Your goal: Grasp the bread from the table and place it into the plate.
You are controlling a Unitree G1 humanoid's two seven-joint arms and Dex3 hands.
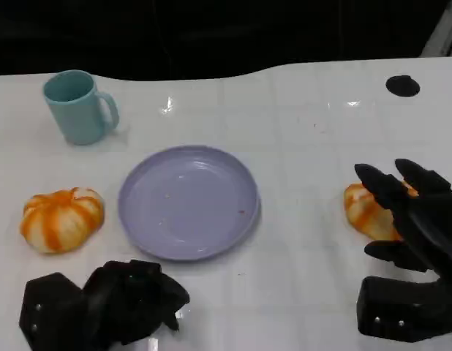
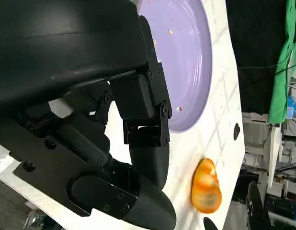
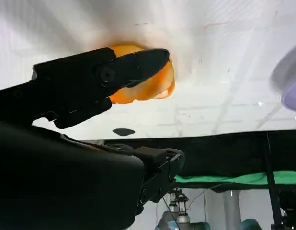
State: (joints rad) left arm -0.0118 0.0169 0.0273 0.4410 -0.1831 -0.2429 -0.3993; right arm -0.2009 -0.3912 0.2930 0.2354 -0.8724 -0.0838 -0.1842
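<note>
An orange-and-white striped bread (image 1: 363, 213) lies on the white table to the right of the lilac plate (image 1: 188, 201). My right hand (image 1: 417, 245) hovers at that bread's near right side, fingers (image 1: 381, 184) spread over it and not closed on it. In the right wrist view a finger (image 3: 97, 76) reaches across the bread (image 3: 147, 85). A second, similar bread (image 1: 61, 219) sits left of the plate. My left hand (image 1: 105, 306) is held above the table near the front edge with its fingers curled in and nothing in them. The left wrist view shows those curled fingers (image 2: 141, 117), the plate (image 2: 188, 57) and the far bread (image 2: 206, 187).
A teal mug (image 1: 80, 107) stands at the back left. A small black round spot (image 1: 402, 85) marks the table at the back right. The table's far edge meets a dark background. The plate's rim (image 3: 288, 84) shows in the right wrist view.
</note>
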